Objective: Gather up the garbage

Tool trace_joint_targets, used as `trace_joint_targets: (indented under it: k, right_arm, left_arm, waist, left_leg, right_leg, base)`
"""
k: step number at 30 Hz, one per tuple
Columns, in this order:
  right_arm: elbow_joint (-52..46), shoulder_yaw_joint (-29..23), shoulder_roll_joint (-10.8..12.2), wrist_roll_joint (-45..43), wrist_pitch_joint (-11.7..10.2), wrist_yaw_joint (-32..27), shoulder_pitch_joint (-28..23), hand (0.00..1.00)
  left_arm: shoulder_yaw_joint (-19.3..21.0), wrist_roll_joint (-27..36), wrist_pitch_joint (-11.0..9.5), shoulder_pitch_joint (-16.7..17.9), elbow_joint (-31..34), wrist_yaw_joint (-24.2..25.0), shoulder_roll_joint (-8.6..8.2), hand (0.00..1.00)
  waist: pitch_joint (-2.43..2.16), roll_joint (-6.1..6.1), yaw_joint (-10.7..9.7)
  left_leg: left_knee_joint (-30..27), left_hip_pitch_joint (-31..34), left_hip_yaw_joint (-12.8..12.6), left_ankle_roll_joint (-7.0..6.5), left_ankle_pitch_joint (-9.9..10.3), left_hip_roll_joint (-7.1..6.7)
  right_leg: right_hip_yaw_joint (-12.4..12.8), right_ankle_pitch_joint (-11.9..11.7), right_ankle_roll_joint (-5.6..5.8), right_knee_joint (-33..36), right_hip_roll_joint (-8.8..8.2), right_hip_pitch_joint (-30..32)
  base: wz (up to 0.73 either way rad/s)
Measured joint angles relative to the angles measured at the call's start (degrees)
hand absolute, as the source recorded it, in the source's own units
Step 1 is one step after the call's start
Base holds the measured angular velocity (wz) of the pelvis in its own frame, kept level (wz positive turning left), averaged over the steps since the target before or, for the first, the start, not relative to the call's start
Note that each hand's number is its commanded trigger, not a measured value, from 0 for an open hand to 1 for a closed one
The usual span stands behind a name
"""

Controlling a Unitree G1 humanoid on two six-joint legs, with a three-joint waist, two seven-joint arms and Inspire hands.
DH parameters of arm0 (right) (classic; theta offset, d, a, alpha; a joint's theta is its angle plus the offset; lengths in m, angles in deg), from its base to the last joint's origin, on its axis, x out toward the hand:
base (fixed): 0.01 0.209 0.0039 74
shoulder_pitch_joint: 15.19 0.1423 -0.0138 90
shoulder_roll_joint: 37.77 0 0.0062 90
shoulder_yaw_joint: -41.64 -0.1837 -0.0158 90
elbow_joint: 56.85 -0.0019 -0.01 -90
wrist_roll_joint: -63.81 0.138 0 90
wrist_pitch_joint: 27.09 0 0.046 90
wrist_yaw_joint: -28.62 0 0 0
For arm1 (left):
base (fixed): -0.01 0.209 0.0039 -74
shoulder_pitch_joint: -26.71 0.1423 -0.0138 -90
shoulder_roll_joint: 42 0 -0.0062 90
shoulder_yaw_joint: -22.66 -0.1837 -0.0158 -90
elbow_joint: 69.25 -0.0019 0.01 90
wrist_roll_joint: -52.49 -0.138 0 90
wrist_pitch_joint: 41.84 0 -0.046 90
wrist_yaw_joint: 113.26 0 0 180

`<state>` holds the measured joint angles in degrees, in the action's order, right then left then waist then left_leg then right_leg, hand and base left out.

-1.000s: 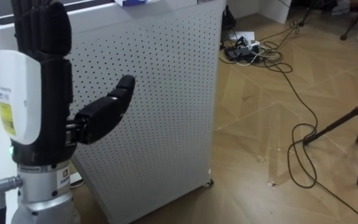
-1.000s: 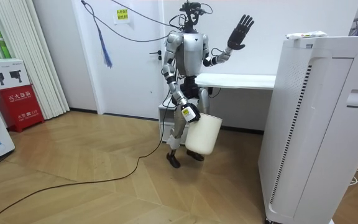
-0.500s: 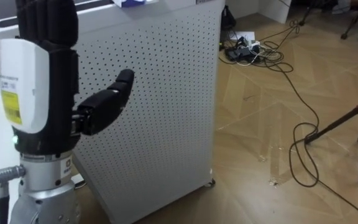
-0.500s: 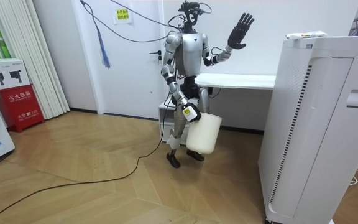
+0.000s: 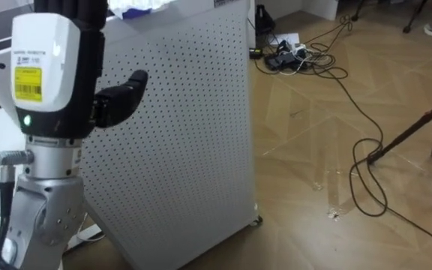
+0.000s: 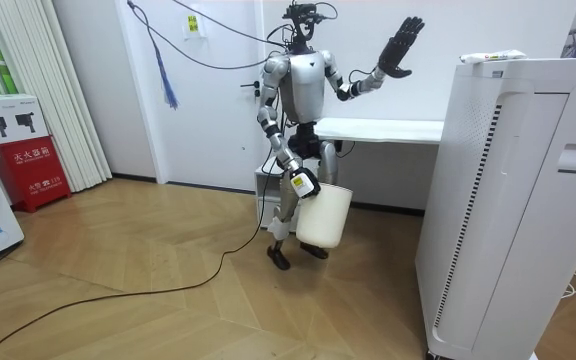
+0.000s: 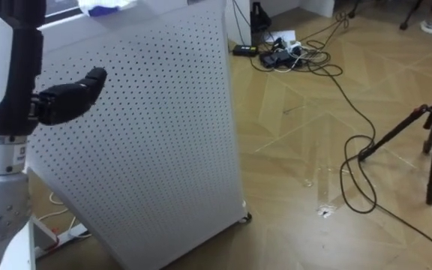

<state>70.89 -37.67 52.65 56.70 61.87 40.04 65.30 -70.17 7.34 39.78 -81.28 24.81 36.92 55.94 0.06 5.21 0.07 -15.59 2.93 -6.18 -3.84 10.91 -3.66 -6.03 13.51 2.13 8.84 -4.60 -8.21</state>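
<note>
A tall white perforated cabinet (image 5: 178,135) stands on the wood floor, beside a white surface (image 6: 398,130) where the robot stands. A white bucket (image 6: 325,215) hangs from the right hand (image 6: 306,183), fingers gripping its rim. The left hand (image 5: 55,75) is raised, fingers straight and spread. Crumpled white-and-blue garbage (image 5: 137,7) lies on top of the cabinet.

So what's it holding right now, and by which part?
Right robot hand holds the white bucket at its top edge; left robot hand is raised, open, empty.
</note>
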Motion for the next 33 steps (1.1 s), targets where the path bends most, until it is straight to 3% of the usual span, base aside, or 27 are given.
trace_joint_targets:
  k: [2, 6, 11, 14, 19, 23, 26, 27, 29, 33]
  right_arm:
    - [0.00, -0.15, -0.37, 0.08, 0.02, -0.05, 0.00, 1.00]
    - [-0.20, -0.77, -0.82, 0.03, 0.30, -0.29, 0.02, 1.00]
    - [-0.22, -0.77, -0.88, 0.26, 0.42, -0.61, 0.13, 1.00]
    - [-0.21, -0.77, -0.86, 0.29, 0.42, -0.76, 0.14, 1.00]
    - [-0.21, -0.77, -0.28, 0.11, 0.42, -0.69, 0.14, 1.00]
    - [-0.15, -0.65, 0.69, 0.06, 0.42, 0.18, 0.15, 1.00]
    - [1.12, -0.67, 1.39, 0.10, 0.28, 0.35, 0.16, 1.00]
    - [1.42, -0.67, 1.85, 0.10, 0.24, 0.33, 0.31, 1.00]
    - [1.44, -0.68, 1.68, 0.25, 0.19, 0.30, 0.39, 1.00]
    - [1.36, -0.65, 1.75, 0.21, 0.60, 0.31, 0.85, 1.00]
  left_arm:
    - [-0.05, 0.74, 0.97, -2.42, -3.09, 0.82, 0.38, 0.00]
    - [-0.05, 4.75, 2.58, -7.23, -8.45, 1.68, 2.96, 0.00]
    - [-0.13, 9.05, 2.71, -7.86, -9.98, 1.74, 3.65, 0.00]
    - [-0.12, 9.86, 1.78, -7.86, -9.96, 1.64, 3.56, 0.00]
    - [-0.01, 9.22, 0.79, -6.42, -7.43, 0.49, 1.07, 0.00]
    - [-0.44, 5.34, 0.48, -1.37, -1.99, 0.66, -1.90, 0.00]
    - [-1.87, 2.42, 0.46, -0.06, -1.38, 1.33, -3.79, 0.00]
    - [-1.98, 1.84, 0.41, -0.06, -1.06, 1.81, -3.62, 0.00]
    - [-2.09, 1.93, 0.59, 0.13, -1.35, 2.10, -3.56, 0.00]
    - [-1.82, 2.32, 1.19, -0.11, -1.67, 2.47, -2.17, 0.00]
  waist:
    - [0.05, 0.19, -0.01]
    - [0.16, 0.45, -0.92]
    - [0.52, 0.75, -1.66]
    - [0.58, 0.75, -1.67]
    - [0.91, -0.08, -1.48]
    - [0.59, -1.79, -1.28]
    - [0.26, -2.32, -0.95]
    - [0.09, -2.97, -0.68]
    - [-0.07, -2.63, -0.68]
    - [-0.20, -2.31, -0.08]
  left_leg:
    - [0.28, -0.60, -0.01, 0.00, 0.00, 0.02]
    - [0.33, -1.08, -0.04, 0.00, 0.00, 0.00]
    - [0.69, -1.41, -0.40, -0.01, -0.01, -0.03]
    - [0.86, -1.43, -0.65, 0.01, -0.02, -0.01]
    - [1.31, -1.45, -1.01, 0.03, -0.03, 0.07]
    - [1.78, -1.67, -0.56, 0.08, -0.07, 0.04]
    - [2.12, -2.76, 1.28, 0.24, -0.23, 1.18]
    - [2.07, -2.71, 1.62, 0.29, -0.25, 1.14]
    - [2.14, -2.68, 2.24, 0.60, -0.44, 1.36]
    - [3.02, -3.23, 2.16, 1.02, -0.70, 1.13]
  right_leg:
    - [0.15, 0.00, 0.00, -0.01, -0.01, -0.43]
    - [0.83, 0.00, 0.00, -0.12, 0.01, -0.90]
    - [1.32, 0.00, 0.00, -0.11, 0.00, -1.00]
    - [1.28, 0.00, 0.00, -0.15, 0.00, -0.86]
    - [1.25, 0.00, 0.00, -0.10, -0.03, -0.49]
    - [0.81, 0.00, 0.00, 0.03, 0.00, -0.50]
    - [0.68, 0.19, 0.06, 2.97, 0.79, 0.49]
    - [2.93, -0.12, -0.53, 0.40, 1.29, 1.45]
    - [2.63, -1.55, -1.49, -0.02, 1.66, 1.80]
    - [2.58, -1.64, -1.65, -0.10, 2.10, 1.21]
  base:
    - [-0.02]
    - [0.00]
    - [-0.03]
    - [-0.03]
    - [-0.03]
    - [0.05]
    - [0.15]
    - [0.11]
    - [0.16]
    - [0.04]
